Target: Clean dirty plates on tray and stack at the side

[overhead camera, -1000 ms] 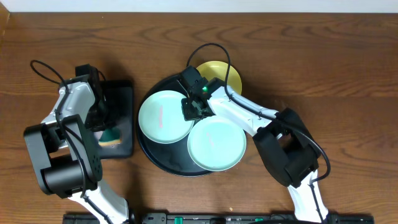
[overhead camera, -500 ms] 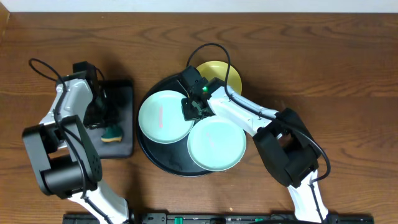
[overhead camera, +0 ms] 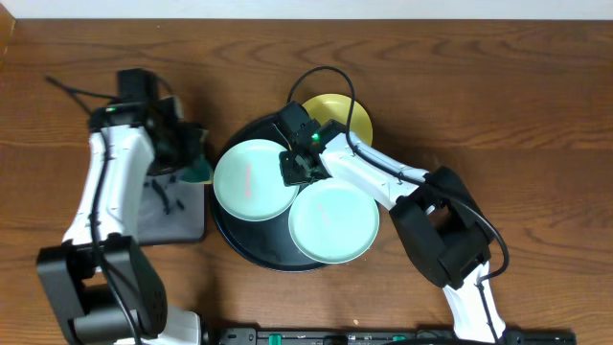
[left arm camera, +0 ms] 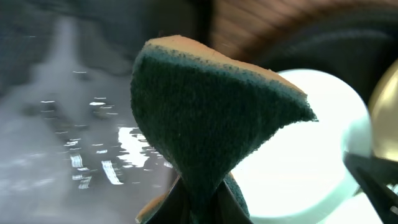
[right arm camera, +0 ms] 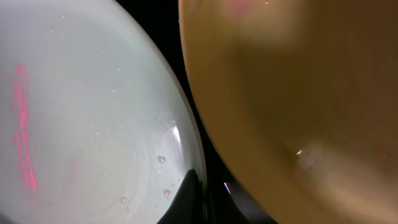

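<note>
A pale mint-blue plate with a pink smear lies at the left of the round black tray. A second mint plate lies at the tray's front right, and a pale yellow plate at its back edge. My right gripper is shut on the smeared plate's right rim; the right wrist view shows its fingers pinching that rim beside the yellow plate. My left gripper is shut on a green sponge, held just left of the tray; the sponge fills the left wrist view.
A smaller black rectangular tray lies on the wooden table left of the round tray, below my left gripper. Cables loop over the back of both arms. The right arm reaches across the round tray's back right.
My left gripper has lifted the sponge off the rectangular tray and carried it back and to the right, up to the round tray's left edge. The right arm has not moved.
</note>
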Controlling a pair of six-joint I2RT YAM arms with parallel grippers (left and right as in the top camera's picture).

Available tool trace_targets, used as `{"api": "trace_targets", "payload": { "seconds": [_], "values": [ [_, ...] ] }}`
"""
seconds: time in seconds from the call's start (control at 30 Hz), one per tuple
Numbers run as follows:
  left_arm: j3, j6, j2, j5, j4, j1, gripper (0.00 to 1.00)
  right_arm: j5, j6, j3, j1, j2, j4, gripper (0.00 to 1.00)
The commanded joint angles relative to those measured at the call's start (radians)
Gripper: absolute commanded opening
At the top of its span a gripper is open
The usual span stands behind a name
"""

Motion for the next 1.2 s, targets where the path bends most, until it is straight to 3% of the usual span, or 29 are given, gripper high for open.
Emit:
{"api": "trace_targets", "payload": {
  "seconds": [0.0,0.17,0.47,0.57,0.7,0.8,0.9,1.1,1.17],
  "values": [
    [-0.024,-0.08,0.035,0.026,0.013,-0.07,0.07,0.026,-0.006,0.004,0.008,0.023,-0.004,0.01],
    [-0.024,-0.173,0.129,-0.05,0.033,-0.165,0.08,0.026,-0.006,0.004,0.008,0.023,-0.004,0.01],
    [-0.024,-0.182,0.268,-0.037,0.08,-0.211,0.07,0.026,-0.006,0.004,0.008,0.023,-0.004,0.01],
    [-0.024,-0.135,0.275,0.054,0.077,-0.211,0.07,0.026,-0.006,0.004,0.008,0.023,-0.003,0.01],
    [-0.024,0.068,0.275,0.344,0.08,-0.211,0.08,0.026,-0.006,0.004,0.008,0.023,0.0,0.01],
    [-0.024,0.093,0.275,0.39,0.083,-0.211,0.08,0.026,-0.006,0.004,0.008,0.023,0.0,0.01],
    [-0.024,-0.003,0.275,0.235,0.09,-0.21,0.08,0.026,-0.006,0.004,0.008,0.023,0.0,0.01],
    [-0.024,-0.5,0.274,-0.475,-0.006,-0.21,0.07,0.027,-0.006,0.004,0.008,0.023,-0.001,0.01],
    [-0.024,-0.523,0.274,-0.549,-0.03,-0.21,0.08,0.026,-0.006,0.004,0.008,0.023,0.0,0.01]
  ]
}}
